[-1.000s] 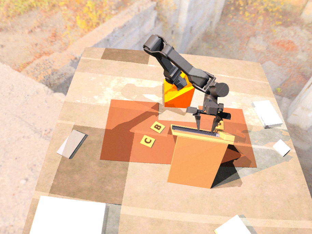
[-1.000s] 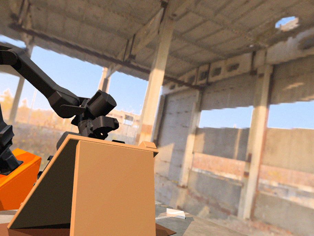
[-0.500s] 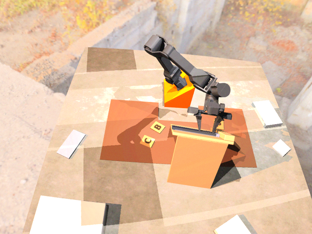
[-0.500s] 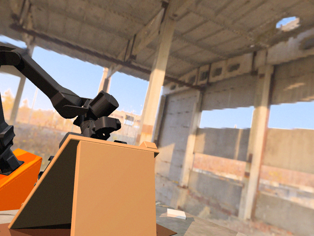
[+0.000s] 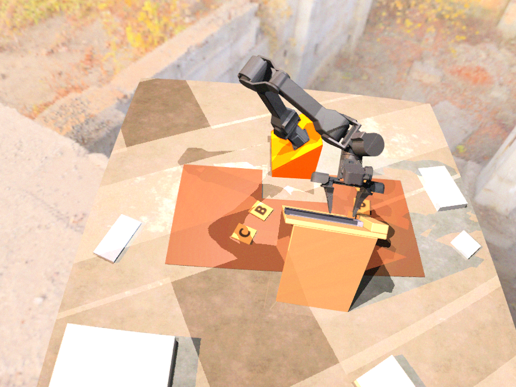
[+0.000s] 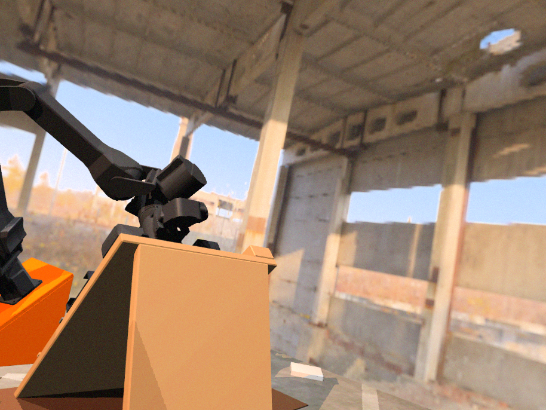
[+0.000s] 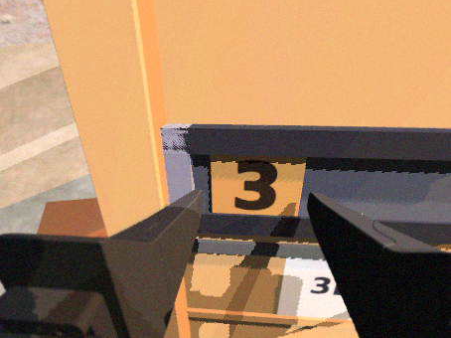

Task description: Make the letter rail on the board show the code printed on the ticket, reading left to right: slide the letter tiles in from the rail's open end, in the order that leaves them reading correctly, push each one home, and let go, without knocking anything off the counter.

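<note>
The letter rail (image 5: 312,213) (image 7: 377,144) is a dark channel across the sloped orange board (image 5: 329,266) (image 6: 206,322) (image 7: 298,63). A yellow tile "3" (image 7: 224,187) sits in it, reading upright, with a narrow dark gap between it and the rail's pale end piece (image 7: 178,172). My gripper (image 5: 342,214) (image 7: 254,198) is open around the tile, with a visible gap at the left finger. Its fingers are hidden in the exterior view. The ticket (image 7: 308,306) shows "3"; my finger covers the rest. Tiles B (image 5: 267,211) and C (image 5: 240,232) lie left of the board. Another tile (image 5: 366,208) is partly behind a finger.
A raised block (image 5: 375,227) stands at the board's right end in the top view. The orange arm base (image 5: 296,164) (image 6: 35,326) is behind the red-brown mat (image 5: 200,216). White blocks (image 5: 117,238) (image 5: 442,187) (image 5: 465,244) (image 5: 112,353) lie around the counter.
</note>
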